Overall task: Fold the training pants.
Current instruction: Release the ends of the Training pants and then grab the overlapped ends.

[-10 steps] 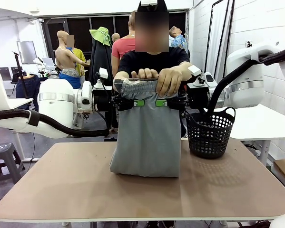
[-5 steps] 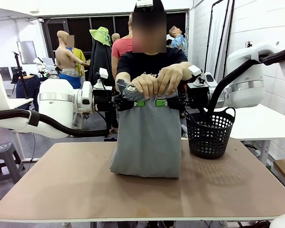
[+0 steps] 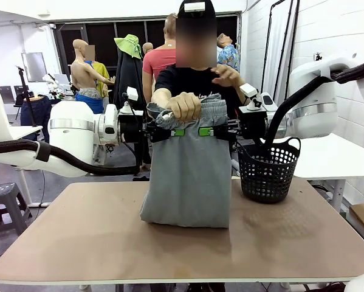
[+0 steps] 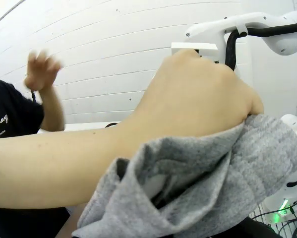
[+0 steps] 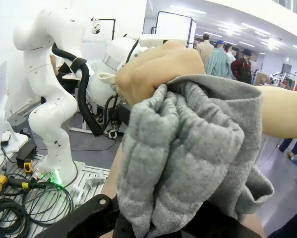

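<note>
Fingers of the left gripper (image 3: 177, 131) and the right gripper (image 3: 206, 131) are pressed together on the training pants (image 3: 186, 176), pinching the grey cloth just under the gathered waistband, side by side in the upper middle of the front view. The pants hang straight down from that pinch, and their lower fold rests on the table (image 3: 78, 237) at the centre. A person's hand (image 3: 185, 106) bunches the waistband right above the two grippers, while the person's other hand (image 3: 227, 76) is lifted free, higher and to the right. A black basket (image 3: 268, 173) stands on the table just beside the hanging cloth, at the right. To my eye the step is letting go of the held top end to the person's hand. Doing it well means holding both pinches level and opening them as one, so the cloth neither twists nor sags between them, and not tugging against the hand while it grips. The right arm should pass clear of the basket, and the bottom fold should not drag across the table.
</note>
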### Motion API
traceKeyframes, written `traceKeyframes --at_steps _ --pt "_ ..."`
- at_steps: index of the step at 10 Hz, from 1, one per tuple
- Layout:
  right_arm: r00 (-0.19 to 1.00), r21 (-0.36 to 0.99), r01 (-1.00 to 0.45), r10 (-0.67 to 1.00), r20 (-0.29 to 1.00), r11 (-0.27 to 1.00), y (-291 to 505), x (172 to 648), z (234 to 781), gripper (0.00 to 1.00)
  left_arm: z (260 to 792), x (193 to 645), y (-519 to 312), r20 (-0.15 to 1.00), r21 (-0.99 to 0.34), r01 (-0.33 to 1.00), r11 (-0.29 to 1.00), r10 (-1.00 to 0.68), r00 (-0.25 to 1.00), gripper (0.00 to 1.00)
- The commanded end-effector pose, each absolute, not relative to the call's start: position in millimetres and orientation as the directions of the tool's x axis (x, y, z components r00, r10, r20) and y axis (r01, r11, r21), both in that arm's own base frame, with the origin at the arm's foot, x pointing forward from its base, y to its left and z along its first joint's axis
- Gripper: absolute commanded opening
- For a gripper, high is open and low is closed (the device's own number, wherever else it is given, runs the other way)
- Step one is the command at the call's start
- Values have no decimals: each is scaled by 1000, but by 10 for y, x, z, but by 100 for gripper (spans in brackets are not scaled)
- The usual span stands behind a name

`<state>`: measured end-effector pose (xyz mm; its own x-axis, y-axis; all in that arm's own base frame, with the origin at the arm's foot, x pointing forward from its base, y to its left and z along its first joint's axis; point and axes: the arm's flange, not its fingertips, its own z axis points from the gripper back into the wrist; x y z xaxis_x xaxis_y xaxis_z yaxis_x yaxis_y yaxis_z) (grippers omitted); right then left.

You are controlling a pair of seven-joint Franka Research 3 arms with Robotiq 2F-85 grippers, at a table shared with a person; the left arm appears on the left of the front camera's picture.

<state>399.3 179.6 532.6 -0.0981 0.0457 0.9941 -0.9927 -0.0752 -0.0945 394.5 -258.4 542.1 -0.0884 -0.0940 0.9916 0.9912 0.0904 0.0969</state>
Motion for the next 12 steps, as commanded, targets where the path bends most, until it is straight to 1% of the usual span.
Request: traceKeyframes --at_steps 1,12 --pt "-100 -98 -992 22 995 -78 1819 3965 5301 0 5457 3937 -2582 992 100 990 98 -85 -92 0" --pt "-100 -98 -992 22 995 -78 1819 3965 5301 0 5457 3937 -2582 992 100 990 98 -85 -92 0"
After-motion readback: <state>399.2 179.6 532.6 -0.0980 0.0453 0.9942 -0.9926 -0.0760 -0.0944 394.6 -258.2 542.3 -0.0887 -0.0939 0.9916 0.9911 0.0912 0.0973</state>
